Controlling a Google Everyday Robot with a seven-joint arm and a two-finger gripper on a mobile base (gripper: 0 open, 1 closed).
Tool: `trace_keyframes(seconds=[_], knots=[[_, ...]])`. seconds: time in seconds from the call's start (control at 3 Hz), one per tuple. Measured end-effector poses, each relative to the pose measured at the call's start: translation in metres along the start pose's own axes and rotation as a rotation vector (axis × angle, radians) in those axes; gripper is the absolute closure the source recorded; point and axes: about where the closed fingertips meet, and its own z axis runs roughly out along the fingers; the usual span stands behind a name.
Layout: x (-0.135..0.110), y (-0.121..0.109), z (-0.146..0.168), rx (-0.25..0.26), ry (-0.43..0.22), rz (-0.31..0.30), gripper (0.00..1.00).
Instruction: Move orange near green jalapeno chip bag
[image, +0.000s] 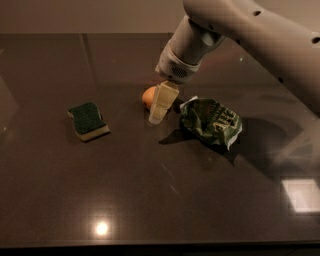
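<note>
The orange (148, 95) is a small round fruit on the dark table, mostly hidden behind my gripper. My gripper (159, 109) hangs from the pale arm that reaches in from the upper right, and its cream fingers stand right in front of the orange, low over the table. The green jalapeno chip bag (211, 120) lies crumpled just right of the gripper, about a hand's width from the orange.
A dark green sponge with a pale yellow base (88, 120) lies to the left. The dark glossy table (160, 200) shows light reflections at the front and at the right edge.
</note>
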Motion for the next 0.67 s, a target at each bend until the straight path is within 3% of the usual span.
trace_keyframes(seconds=[0.67], knots=[[0.002,-0.021,0.024,0.003,0.009,0.0,0.0]])
